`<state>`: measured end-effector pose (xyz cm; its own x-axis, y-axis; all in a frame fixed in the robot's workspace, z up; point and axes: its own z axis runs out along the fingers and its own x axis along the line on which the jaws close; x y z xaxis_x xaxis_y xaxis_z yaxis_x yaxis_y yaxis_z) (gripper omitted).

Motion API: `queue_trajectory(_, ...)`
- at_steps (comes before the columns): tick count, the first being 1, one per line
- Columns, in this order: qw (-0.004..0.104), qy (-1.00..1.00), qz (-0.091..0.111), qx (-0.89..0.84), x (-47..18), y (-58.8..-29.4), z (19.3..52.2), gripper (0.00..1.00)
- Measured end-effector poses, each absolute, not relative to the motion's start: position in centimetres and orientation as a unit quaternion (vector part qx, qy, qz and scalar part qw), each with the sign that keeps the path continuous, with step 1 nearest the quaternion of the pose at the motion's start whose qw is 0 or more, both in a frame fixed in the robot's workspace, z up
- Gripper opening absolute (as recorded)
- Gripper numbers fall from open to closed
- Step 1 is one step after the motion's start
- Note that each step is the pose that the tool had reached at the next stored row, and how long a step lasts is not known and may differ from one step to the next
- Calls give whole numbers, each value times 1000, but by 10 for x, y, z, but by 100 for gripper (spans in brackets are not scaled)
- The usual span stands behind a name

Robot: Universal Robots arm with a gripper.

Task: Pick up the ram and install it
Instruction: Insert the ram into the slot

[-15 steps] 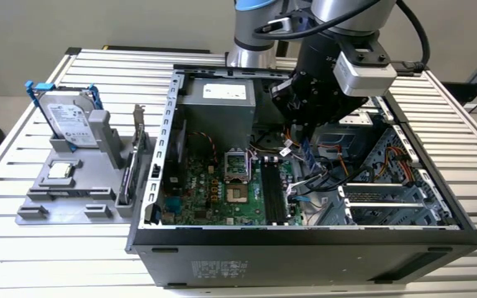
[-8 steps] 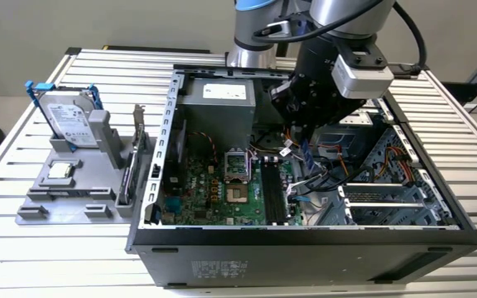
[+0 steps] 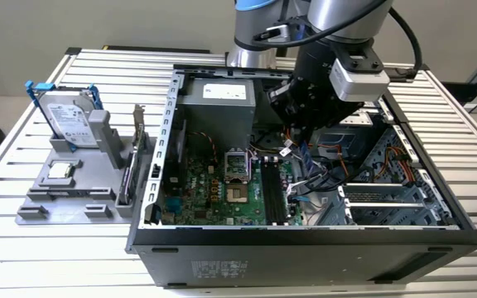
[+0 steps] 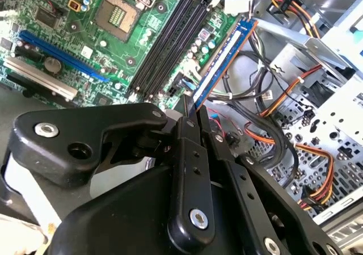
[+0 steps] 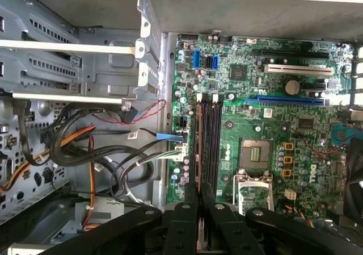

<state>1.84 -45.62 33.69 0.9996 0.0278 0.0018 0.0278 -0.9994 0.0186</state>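
The ram (image 4: 221, 59) is a long, thin stick seen edge-on in both wrist views, a blue-and-orange strip running out from near the centre of the second wrist view. One end is pinched between the closed tips of the gripper (image 4: 191, 103). It stands on its edge, parallel to the black memory slots (image 4: 164, 45) and just beside them; whether it sits in a slot cannot be told.

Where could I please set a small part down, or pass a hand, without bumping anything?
The slatted table is bare along its near edge by the grey parts holder and to the exterior view's right of the case. Inside is crowded: cables fill the gap beside the memory slots, where the gripper holds the ram.
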Motion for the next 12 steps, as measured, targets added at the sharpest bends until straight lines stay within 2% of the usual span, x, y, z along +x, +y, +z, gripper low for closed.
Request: queue_trajectory(12,15,14,1,1000,18,-453,327,0)
